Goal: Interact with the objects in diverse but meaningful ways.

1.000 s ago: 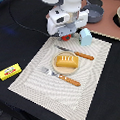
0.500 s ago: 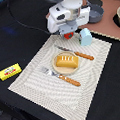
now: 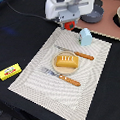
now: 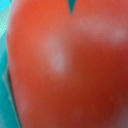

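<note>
- Tomato (image 3: 70, 25) first: a red shape hangs right under the arm's white head, at twelve o'clock from the plate (image 3: 55, 67), by the far edge of the striped mat (image 3: 35, 80).
- Gripper (image 3: 69, 23) has closed on it and lifted it, and the wrist view is nothing but red skin (image 4: 65, 65) pressed up to the lens, so the tool is very close. The jaws are clamped on the tomato; the fingers are visible below the head.
- Bread loaf (image 3: 66, 62) lies in the middle of the plate, dead centre of the mat, like a served portion.
- Knife (image 3: 76, 53) rests at about one o'clock of the plate, fork (image 3: 62, 76) at about six, both with wooden handles pointing toward the exterior view's right: a place setting framing the plate.
- Carton (image 3: 85, 36), pale blue, stands upright at two o'clock from the plate, just beside the tomato but apart from it.
- Butter packet (image 3: 9, 71) lies off the mat on the dark table (image 3: 17, 39), out at nine o'clock, well apart from everything.
- Frying pan (image 3: 92, 15) sits beyond the mat at one o'clock, partly hidden by the arm.
- My read: this is a grasp on the tomato, and the pan close by looks a sensible home for it.
</note>
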